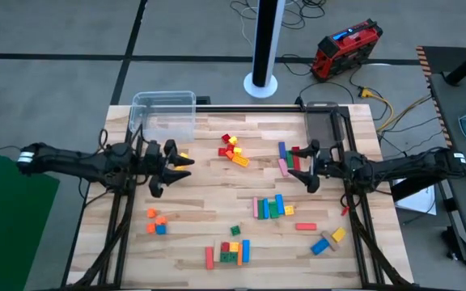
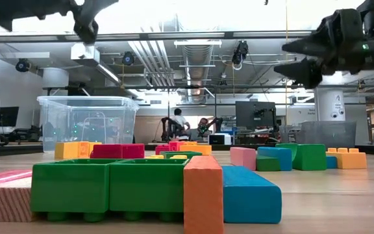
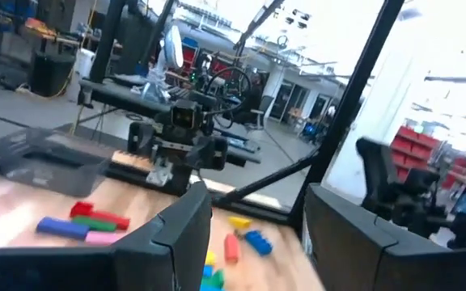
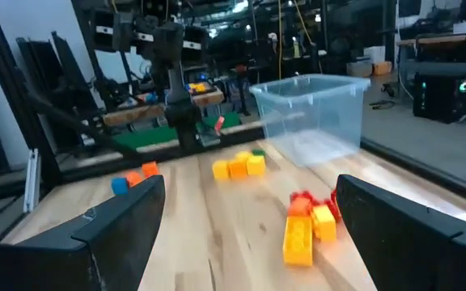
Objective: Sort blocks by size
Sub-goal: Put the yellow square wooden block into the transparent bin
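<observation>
Blocks lie scattered over the wooden table: a red, yellow and orange cluster [image 1: 233, 149], a blue, red, pink and green group [image 1: 286, 158], a coloured row [image 1: 272, 207], an orange and blue cluster [image 1: 156, 223], and a red, green, orange and blue group [image 1: 229, 250] near the front edge. My left gripper [image 1: 176, 174] hovers open at mid left, above the table, close to a yellow block [image 1: 183, 155]. My right gripper [image 1: 299, 170] hovers open at mid right beside the blue and pink group. Neither has anything between its fingers [image 3: 176, 234] [image 4: 128, 218].
A clear plastic tub [image 1: 164, 113] stands at the far left corner and a grey translucent tray [image 1: 324, 121] at the far right. A red bar [image 1: 304, 226] and a blue, yellow and tan group [image 1: 328, 241] lie at the front right. The red, yellow and orange cluster lies between the grippers.
</observation>
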Controlling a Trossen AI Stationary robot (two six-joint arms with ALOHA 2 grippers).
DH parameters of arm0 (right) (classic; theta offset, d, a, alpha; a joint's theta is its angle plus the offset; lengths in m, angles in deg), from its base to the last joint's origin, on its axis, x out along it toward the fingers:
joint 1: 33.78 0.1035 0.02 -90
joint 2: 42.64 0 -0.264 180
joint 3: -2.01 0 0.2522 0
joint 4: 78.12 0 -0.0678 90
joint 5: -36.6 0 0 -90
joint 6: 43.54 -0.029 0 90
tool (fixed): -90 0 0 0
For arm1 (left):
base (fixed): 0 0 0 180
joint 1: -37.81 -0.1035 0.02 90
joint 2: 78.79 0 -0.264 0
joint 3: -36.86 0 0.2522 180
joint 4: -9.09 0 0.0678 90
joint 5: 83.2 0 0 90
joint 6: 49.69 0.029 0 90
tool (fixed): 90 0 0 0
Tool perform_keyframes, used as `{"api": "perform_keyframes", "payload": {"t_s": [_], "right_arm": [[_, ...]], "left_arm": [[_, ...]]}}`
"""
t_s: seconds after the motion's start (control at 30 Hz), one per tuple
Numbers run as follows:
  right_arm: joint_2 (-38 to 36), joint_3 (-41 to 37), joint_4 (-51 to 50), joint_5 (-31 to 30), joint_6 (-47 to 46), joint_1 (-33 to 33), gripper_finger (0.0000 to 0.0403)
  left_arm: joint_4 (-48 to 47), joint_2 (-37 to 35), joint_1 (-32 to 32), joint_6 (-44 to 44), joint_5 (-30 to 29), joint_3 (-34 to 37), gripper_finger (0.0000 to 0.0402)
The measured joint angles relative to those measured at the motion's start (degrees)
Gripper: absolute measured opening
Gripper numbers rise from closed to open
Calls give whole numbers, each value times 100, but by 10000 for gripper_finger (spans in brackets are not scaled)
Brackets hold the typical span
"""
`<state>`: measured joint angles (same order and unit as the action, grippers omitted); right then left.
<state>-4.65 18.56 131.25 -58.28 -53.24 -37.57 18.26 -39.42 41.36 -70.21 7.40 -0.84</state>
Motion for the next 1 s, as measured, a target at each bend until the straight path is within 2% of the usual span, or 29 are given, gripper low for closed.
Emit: {"api": "perform_keyframes", "payload": {"t_s": [0.1,0.23,0.4,0.5,0.63,0.77,0.9,1.0], "right_arm": [[31,318,-94,219,-78,2,354],[178,796,-689,387,-250,14,354],[399,1342,-1501,384,-508,13,354],[550,1581,-1801,384,-677,13,354],[637,1818,-2063,382,-711,13,354],[615,1965,-2379,381,-824,11,354],[535,1965,-2550,336,-951,-26,354],[452,1964,-2728,333,-986,-90,354]], "left_arm": [[-535,144,4,-83,81,-488,178],[-1498,535,167,-692,238,-883,178],[-1405,1011,535,-242,223,-875,178],[-1641,1193,579,-346,-248,-862,178],[-3214,1268,579,-844,-1334,-1223,178],[-5242,1448,584,-1855,-2257,-1731,178],[-6933,1790,584,-2734,-2387,-2169,178],[-7610,2107,584,-2778,-2395,-2393,178]]}}
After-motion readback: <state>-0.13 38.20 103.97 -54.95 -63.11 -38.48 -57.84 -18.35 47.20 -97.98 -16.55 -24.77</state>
